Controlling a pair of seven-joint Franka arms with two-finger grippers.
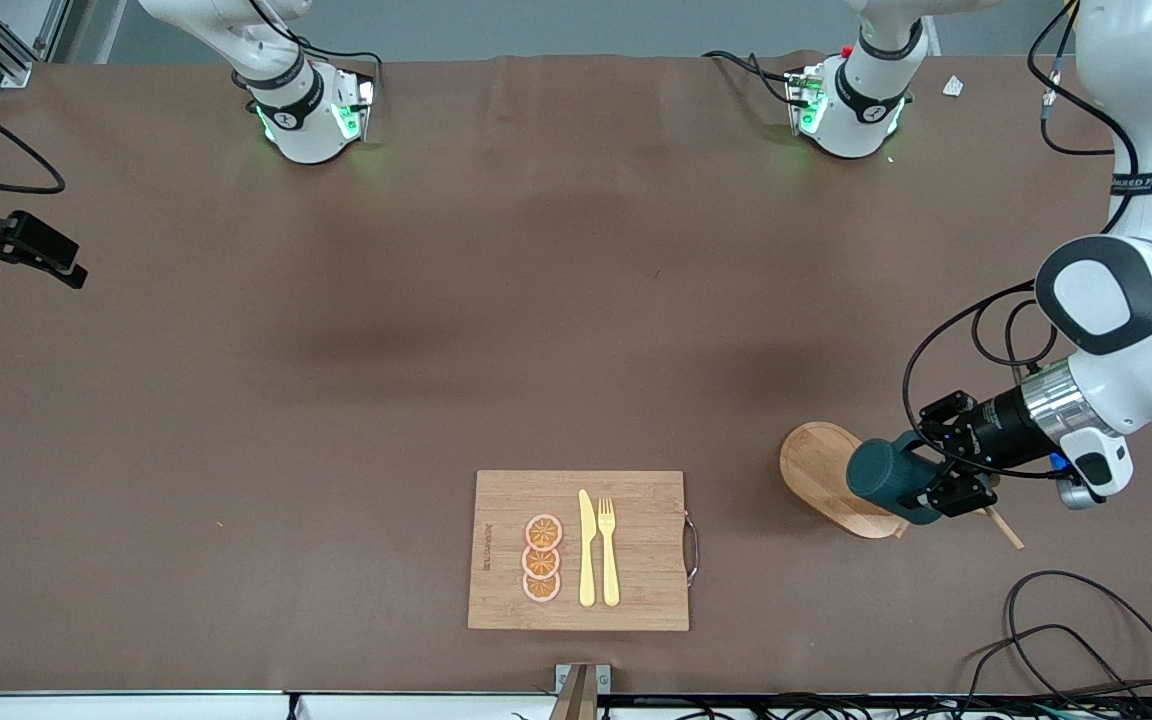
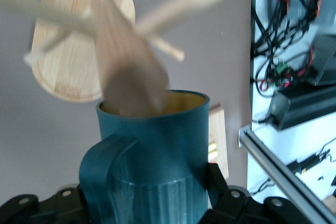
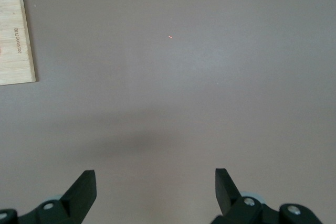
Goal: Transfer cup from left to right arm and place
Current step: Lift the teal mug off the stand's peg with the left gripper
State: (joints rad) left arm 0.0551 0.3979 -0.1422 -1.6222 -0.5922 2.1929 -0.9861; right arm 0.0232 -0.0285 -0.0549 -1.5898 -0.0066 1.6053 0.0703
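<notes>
The dark teal ribbed cup (image 1: pixel 886 478) is held in my left gripper (image 1: pixel 939 482), lying sideways over the edge of an oval wooden base (image 1: pixel 816 465) toward the left arm's end of the table. In the left wrist view the cup (image 2: pixel 152 150) fills the lower middle, handle toward the camera and mustard-yellow inside at the rim, with my left gripper (image 2: pixel 152 205) shut on its ribbed wall. My right gripper (image 1: pixel 61 265) waits over bare table at the right arm's end. It is open and empty in the right wrist view (image 3: pixel 155 187).
Blurred wooden sticks (image 2: pixel 126 61) cross above the cup's mouth, and one stick (image 1: pixel 1004 528) pokes out beside the oval base (image 2: pixel 79 56). A bamboo cutting board (image 1: pixel 636 590) with orange slices (image 1: pixel 542 558), a yellow knife (image 1: pixel 587 548) and a fork (image 1: pixel 607 550) lies near the front edge; its corner (image 3: pixel 16 40) also shows in the right wrist view.
</notes>
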